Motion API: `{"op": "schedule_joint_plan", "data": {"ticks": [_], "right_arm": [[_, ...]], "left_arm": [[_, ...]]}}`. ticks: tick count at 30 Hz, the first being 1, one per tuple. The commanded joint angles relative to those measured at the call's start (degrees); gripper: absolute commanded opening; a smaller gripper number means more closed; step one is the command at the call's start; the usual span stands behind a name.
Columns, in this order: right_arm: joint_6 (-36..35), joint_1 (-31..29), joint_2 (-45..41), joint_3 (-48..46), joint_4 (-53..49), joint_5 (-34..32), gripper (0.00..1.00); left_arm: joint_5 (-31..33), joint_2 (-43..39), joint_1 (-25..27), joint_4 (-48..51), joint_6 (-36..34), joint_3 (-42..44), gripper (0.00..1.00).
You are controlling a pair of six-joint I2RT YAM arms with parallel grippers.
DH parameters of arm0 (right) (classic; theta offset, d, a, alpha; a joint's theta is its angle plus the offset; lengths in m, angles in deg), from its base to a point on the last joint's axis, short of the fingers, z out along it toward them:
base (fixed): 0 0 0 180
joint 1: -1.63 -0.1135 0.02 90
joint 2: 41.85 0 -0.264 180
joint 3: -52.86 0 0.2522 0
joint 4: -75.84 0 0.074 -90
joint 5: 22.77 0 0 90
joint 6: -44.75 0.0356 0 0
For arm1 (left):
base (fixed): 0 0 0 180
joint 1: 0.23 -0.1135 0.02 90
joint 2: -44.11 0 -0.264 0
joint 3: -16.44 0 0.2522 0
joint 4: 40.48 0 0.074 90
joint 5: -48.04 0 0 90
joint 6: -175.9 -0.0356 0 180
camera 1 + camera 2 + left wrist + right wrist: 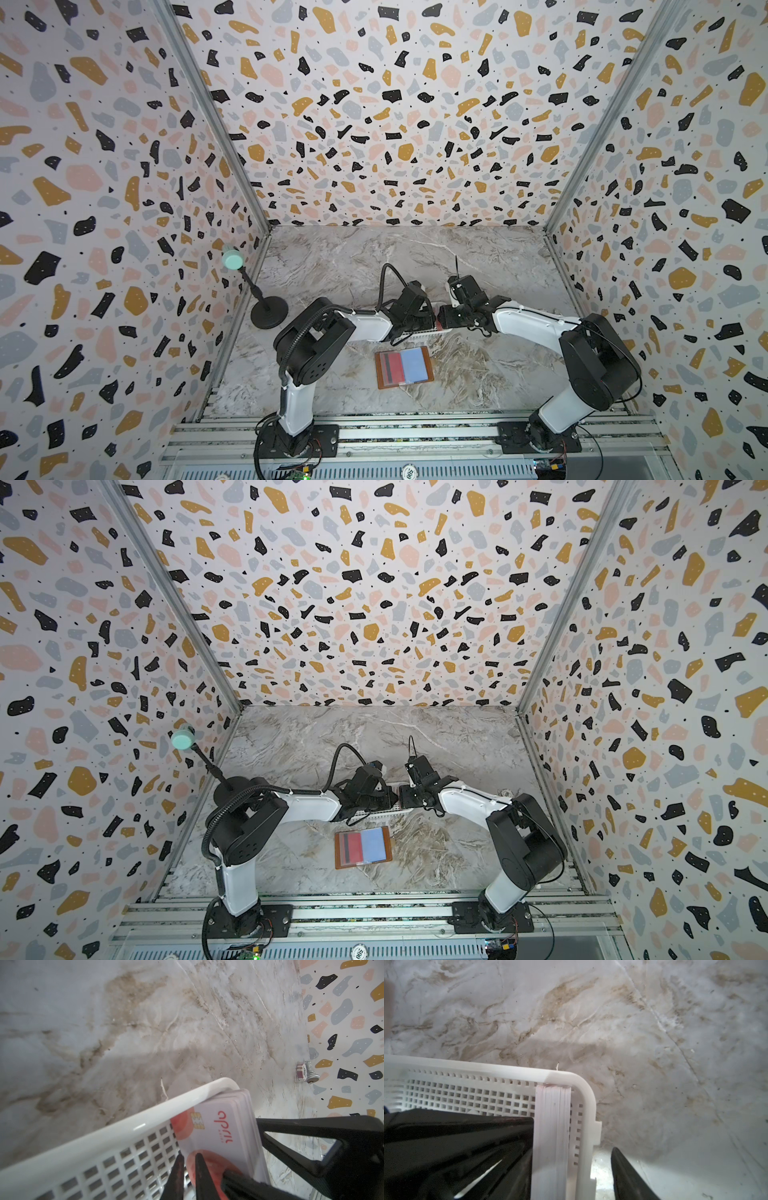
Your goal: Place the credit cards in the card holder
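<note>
Your clenched left end effector (188,1154) holds no credit card; right end effector (573,1134) is released.

The left arm (368,326) and the right arm (530,322) are standing up from the near edge of the tabletop (332,266). Their elbows are bending outward and their forearms are reaching inward, so both wrists are almost meeting over its middle. The left hand (188,1153) is angling downward, its fingers (200,1172) sitting close together with only a narrow gap between them. The right hand (572,1136) is facing it, its fingers (477,1147) standing partway apart.
</note>
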Motion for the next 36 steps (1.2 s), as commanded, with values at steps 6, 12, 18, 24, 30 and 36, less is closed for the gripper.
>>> {"op": "schedule_joint_plan", "data": {"ticks": [6, 12, 18, 24, 30, 36], "right_arm": [[-0.58, 0.2, 0.83, 1.84, -0.25, -0.91, 0.59], [-0.78, 0.18, 1.14, 1.98, -0.24, -0.85, 0.59], [-0.89, 0.17, 1.27, 2.21, -0.34, -1.28, 0.59], [-1.17, -0.13, 2.05, 2.89, -1.01, -2.24, 0.6], [-1.52, -0.49, 2.42, 3.72, -1.66, -3.06, 0.59], [-1.51, -0.5, 2.0, 3.92, -2.31, -3.9, 0.59]], "left_arm": [[-1.43, 1.39, -0.41, -3.97, 1.74, 2.09, 0.13], [-1.39, 1.87, -0.5, -3.47, 1.79, 2.32, 0.14], [-1.25, 2.0, -0.52, -2.54, 1.66, 2.32, 0.17], [-1.25, 2.33, -0.5, -1.88, 1.69, 2.45, 0.18], [-1.05, 2.31, -0.63, -1.02, 1.84, 2.4, 0.2], [-1.25, 2.35, -0.82, -0.64, 2.09, 2.65, 0.21]]}}
